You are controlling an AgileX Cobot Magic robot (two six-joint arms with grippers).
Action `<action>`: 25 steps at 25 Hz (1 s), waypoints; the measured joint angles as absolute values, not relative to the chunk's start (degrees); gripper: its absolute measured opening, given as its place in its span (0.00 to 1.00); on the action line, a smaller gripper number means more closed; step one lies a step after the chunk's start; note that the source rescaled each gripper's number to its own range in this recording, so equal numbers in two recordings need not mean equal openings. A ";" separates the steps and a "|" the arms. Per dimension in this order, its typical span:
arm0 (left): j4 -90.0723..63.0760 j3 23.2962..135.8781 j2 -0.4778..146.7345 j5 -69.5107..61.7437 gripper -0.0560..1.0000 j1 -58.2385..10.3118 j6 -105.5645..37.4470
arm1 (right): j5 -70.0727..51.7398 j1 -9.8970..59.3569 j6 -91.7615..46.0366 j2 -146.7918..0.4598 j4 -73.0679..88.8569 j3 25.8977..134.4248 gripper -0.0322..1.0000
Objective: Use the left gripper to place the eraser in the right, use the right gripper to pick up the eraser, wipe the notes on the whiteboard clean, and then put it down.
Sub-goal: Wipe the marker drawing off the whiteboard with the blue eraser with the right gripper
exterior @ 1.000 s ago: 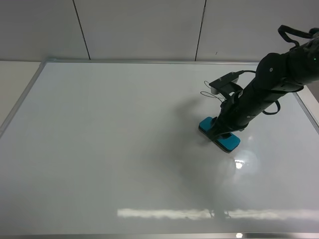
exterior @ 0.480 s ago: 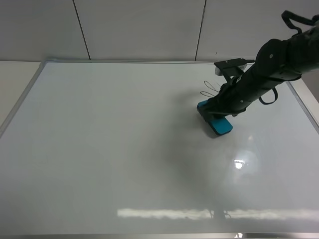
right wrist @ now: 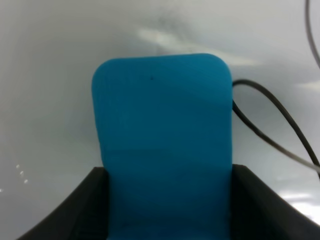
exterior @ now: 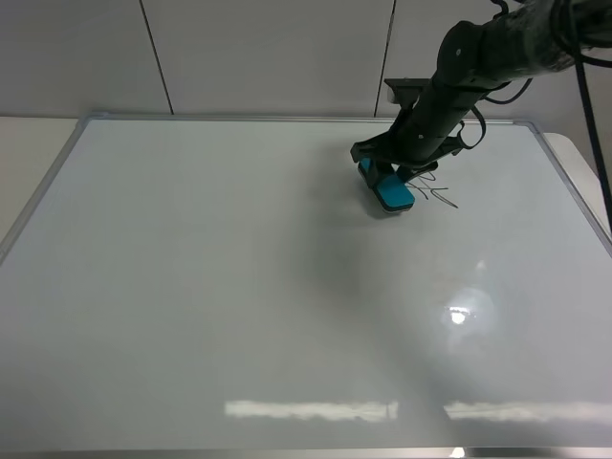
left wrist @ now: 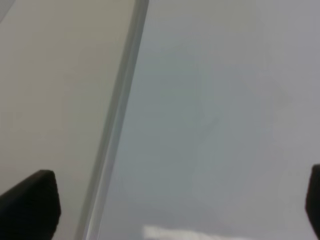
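The teal-blue eraser (exterior: 393,195) lies flat on the whiteboard (exterior: 210,268), far right of centre. My right gripper (exterior: 385,179) comes in from the upper right and is shut on it. In the right wrist view the eraser (right wrist: 162,135) sits between the two black fingers (right wrist: 82,212). The notes (exterior: 438,192), thin black looping lines, show just right of the eraser, and also in the right wrist view (right wrist: 272,137). The eraser's right edge touches them. My left gripper (left wrist: 172,205) is open and empty over the board's metal frame (left wrist: 117,125); it is out of the exterior high view.
A grey panelled wall (exterior: 268,57) stands behind the board. Beige table surface (exterior: 29,153) shows left of the frame. Bright light glare (exterior: 459,311) lies on the board at the lower right.
My right gripper has carried the eraser across the board toward the far side and slightly left, from below the notes onto their left part. The looping lines that showed there are hidden under the eraser and gripper.
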State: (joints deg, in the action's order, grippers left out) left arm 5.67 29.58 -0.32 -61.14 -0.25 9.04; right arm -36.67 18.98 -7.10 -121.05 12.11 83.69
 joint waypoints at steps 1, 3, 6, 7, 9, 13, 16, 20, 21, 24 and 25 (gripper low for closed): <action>5.67 29.58 -0.32 -61.14 1.00 -0.25 9.04 | -36.67 18.98 -7.10 -121.97 11.93 84.16 0.04; 5.67 29.58 -0.32 -61.14 1.00 -0.25 9.04 | -36.57 18.98 -7.10 -123.68 11.34 84.37 0.04; 5.67 29.58 -0.32 -61.14 1.00 -0.25 9.04 | -35.84 18.98 -6.68 -124.12 8.85 84.64 0.04; 5.67 29.58 -0.32 -61.14 1.00 -0.25 9.04 | -35.60 18.98 -5.96 -124.25 7.29 84.77 0.04; 5.67 29.58 -0.34 -61.14 1.00 -0.25 9.04 | -34.81 18.67 -4.31 -124.32 4.57 84.85 0.04; 5.67 29.58 -0.34 -61.14 1.00 -0.25 9.04 | -34.10 15.22 -2.05 -124.38 0.81 84.98 0.04; 5.61 29.58 -0.34 -61.14 1.00 -0.25 9.04 | -34.08 10.87 -1.92 -124.38 0.65 85.08 0.04; 5.61 29.58 -0.34 -61.14 1.00 -0.25 9.04 | -34.48 5.37 -2.14 -124.38 0.78 85.19 0.04; 5.61 29.58 -0.34 -61.14 1.00 -0.25 9.04 | -34.54 4.23 -2.65 -124.38 0.94 85.19 0.04; 5.61 29.58 -0.34 -61.14 1.00 -0.25 9.04 | -34.73 2.80 -6.78 -124.38 3.77 85.19 0.04; 5.61 29.58 -0.34 -61.14 1.00 -0.25 9.04 | -34.78 2.80 -8.74 -124.38 4.64 85.27 0.04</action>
State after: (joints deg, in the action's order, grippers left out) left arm 5.61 29.58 -0.34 -61.14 -0.25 9.04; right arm -34.78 2.80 -8.74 -124.38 4.64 85.27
